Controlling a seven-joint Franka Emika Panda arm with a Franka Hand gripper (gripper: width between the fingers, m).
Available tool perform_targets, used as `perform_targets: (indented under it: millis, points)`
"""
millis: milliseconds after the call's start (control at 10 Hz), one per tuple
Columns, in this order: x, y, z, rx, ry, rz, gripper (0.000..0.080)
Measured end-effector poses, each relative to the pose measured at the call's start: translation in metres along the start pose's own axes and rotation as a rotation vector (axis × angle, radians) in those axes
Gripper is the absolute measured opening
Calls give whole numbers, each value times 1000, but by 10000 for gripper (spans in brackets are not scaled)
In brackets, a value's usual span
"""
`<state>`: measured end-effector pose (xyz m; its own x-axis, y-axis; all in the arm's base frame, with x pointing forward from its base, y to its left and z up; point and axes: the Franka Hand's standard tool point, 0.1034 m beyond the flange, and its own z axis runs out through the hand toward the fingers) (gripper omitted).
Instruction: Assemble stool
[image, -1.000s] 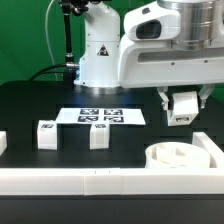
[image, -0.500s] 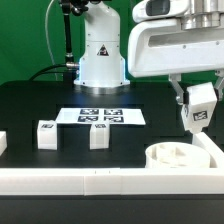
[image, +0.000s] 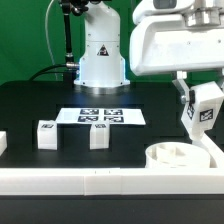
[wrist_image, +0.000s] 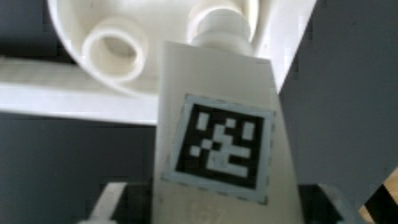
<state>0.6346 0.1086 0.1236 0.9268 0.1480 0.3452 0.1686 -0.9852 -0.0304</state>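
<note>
My gripper (image: 203, 108) is shut on a white stool leg (image: 206, 112) with a black-and-white tag and holds it tilted in the air above the round white seat (image: 172, 158) at the exterior view's right. In the wrist view the leg (wrist_image: 217, 120) fills the middle between my two fingers (wrist_image: 119, 200), with the seat's rim and sockets (wrist_image: 111, 55) beyond its far end. Two more legs (image: 47, 133) (image: 99, 134) stand on the black table. Another white piece (image: 3, 143) shows at the left edge.
The marker board (image: 101, 117) lies flat behind the two standing legs. A long white border rail (image: 100, 182) runs along the front and turns up at the right corner (image: 212, 152) beside the seat. The robot base (image: 98, 50) stands at the back.
My gripper has carried the leg to the exterior view's right and slightly up, from beside the seat's back edge to above its right side.
</note>
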Motion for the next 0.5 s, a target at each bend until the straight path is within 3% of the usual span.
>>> perform_targets:
  millis: [300, 500]
  points:
    - [-2, 0, 2, 0, -3, -4, 327]
    - [2, 5, 8, -19, 47, -203, 327]
